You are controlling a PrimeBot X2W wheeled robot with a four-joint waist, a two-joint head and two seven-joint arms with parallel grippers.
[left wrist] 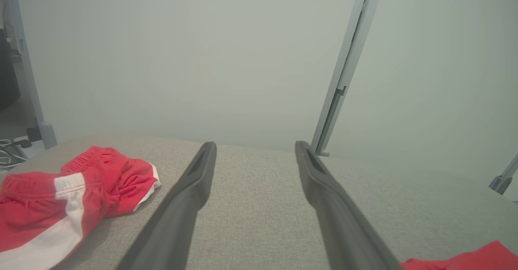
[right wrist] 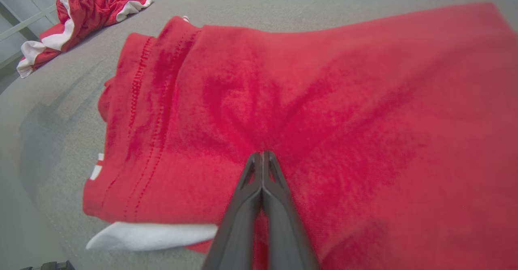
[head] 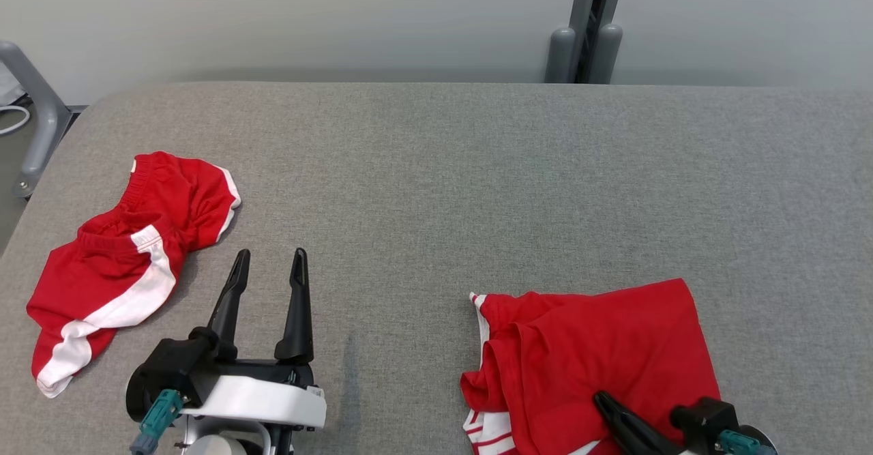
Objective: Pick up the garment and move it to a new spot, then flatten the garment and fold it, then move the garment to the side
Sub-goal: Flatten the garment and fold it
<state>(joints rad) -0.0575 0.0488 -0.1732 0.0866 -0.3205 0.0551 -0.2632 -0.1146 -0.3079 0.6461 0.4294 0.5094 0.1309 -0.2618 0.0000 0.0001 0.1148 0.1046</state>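
Note:
A folded red garment with white trim lies at the front right of the grey table. My right gripper rests on its near part. Seen from the right wrist, the right gripper is shut, its tips sit in the red cloth, and creases run in toward them. My left gripper stands open over bare table at the front left, with nothing between its fingers. In the left wrist view the left gripper points at the far wall, with a corner of the garment at the lower right.
A second red garment with white stripes lies crumpled at the table's left edge, left of my left gripper. A grey post stands behind the table's far edge. A metal frame stands off the left corner.

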